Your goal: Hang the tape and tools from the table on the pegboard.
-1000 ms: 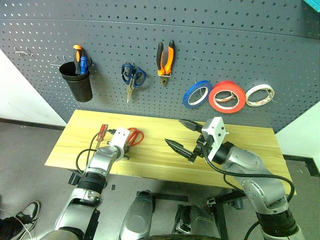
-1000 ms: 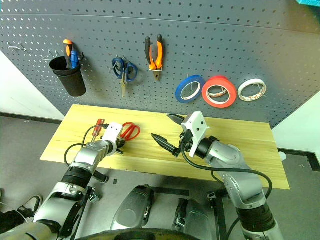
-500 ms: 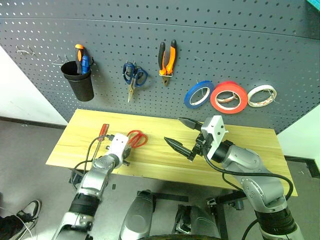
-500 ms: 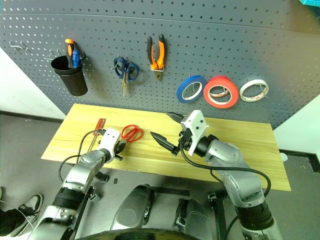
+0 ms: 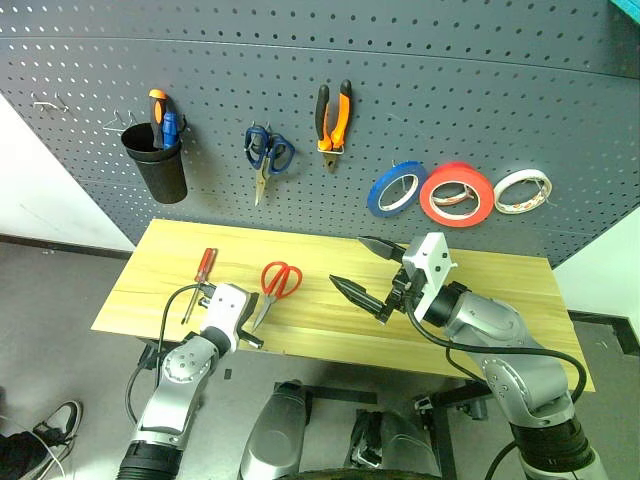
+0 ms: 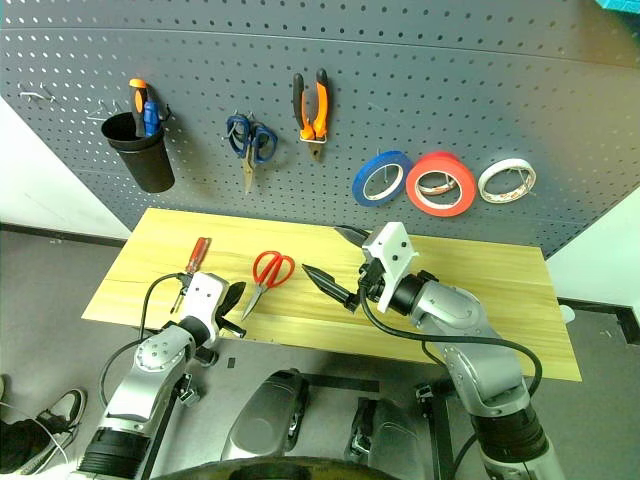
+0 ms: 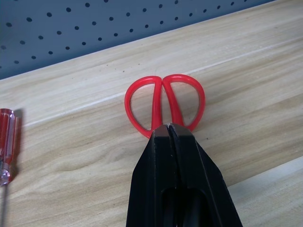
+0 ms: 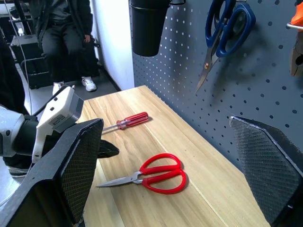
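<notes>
On the light yellowish wood-plank counter (image 5: 500, 300) lie two tools. One pair of red-handled scissors (image 5: 272, 288) rests left of centre, handles toward the far side and blades pointing toward the near edge. One slim red-handled screwdriver (image 5: 200, 277) lies to their left, apart from them.

The large dark grey perforated pegboard (image 5: 450, 90) behind the counter carries three rolls of tape in a row at the right: one thin blue roll of tape with a white core (image 5: 396, 189), one wider red-orange roll (image 5: 456, 195) touching its right side, and one white roll (image 5: 521, 191) furthest right. Left of the rolls hangs one pair of pliers with orange-and-black handles (image 5: 332, 117), then one pair of blue-handled scissors (image 5: 266, 156), and furthest left one black cup (image 5: 155, 163) holding an orange-handled and a blue-handled tool.

The left gripper (image 5: 250, 335) sits at the near left edge of the counter with its two black fingers (image 7: 163, 156) pressed together. It holds nothing; in the left wrist view its tips are just short of the red scissors' handles, and whether they touch them cannot be told.

The right gripper (image 5: 366, 270) hangs above the middle of the counter, its two fingers spread wide, empty and touching nothing.

In the right wrist view a person in dark clothes (image 8: 57, 28) stands beyond the left end of the counter.
</notes>
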Action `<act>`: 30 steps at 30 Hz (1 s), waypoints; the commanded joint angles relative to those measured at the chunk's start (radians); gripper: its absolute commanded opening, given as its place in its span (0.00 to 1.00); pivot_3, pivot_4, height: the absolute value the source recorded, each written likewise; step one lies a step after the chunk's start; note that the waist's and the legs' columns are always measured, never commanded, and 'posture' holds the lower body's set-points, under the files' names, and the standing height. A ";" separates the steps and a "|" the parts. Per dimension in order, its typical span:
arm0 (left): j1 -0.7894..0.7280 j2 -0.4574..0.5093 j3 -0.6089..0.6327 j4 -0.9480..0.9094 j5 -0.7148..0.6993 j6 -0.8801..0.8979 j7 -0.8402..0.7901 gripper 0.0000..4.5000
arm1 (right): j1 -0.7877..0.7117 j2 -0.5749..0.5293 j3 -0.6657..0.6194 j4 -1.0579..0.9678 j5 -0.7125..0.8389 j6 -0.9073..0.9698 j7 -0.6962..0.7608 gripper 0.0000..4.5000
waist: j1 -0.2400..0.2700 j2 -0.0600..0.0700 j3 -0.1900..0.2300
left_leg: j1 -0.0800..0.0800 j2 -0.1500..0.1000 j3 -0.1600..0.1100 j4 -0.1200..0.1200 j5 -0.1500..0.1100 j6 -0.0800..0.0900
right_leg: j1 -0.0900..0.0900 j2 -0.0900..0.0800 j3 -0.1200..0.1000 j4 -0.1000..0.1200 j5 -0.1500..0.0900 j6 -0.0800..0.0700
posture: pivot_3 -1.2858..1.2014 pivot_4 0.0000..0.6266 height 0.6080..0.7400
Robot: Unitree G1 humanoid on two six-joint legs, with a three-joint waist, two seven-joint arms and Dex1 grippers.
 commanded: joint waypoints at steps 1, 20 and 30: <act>-0.051 0.008 0.040 -0.016 -0.029 0.128 0.011 0.00 | 0.001 0.002 -0.011 -0.017 0.001 -0.022 0.000 1.00 | 0.000 0.000 0.000 | 0.000 0.000 0.000 0.000 0.000 0.000 | 0.000 0.000 0.000 0.000 0.000 0.000 | 0.65 0.17 0.51; -0.367 0.091 -0.003 0.116 -0.052 0.551 -0.097 0.94 | 0.012 0.001 -0.002 -0.015 -0.010 -0.025 0.005 1.00 | -0.002 0.000 0.000 | 0.000 0.000 0.000 -0.001 0.000 0.000 | 0.000 0.001 -0.001 -0.001 0.000 0.000 | 0.65 0.18 0.51; -0.492 0.066 -0.073 0.242 -0.008 0.633 -0.064 0.94 | 0.019 0.003 0.006 -0.027 -0.014 -0.021 0.002 1.00 | -0.006 0.000 0.000 | 0.000 -0.001 0.000 -0.002 0.000 0.000 | 0.000 0.001 0.000 -0.001 0.000 0.000 | 0.65 0.19 0.51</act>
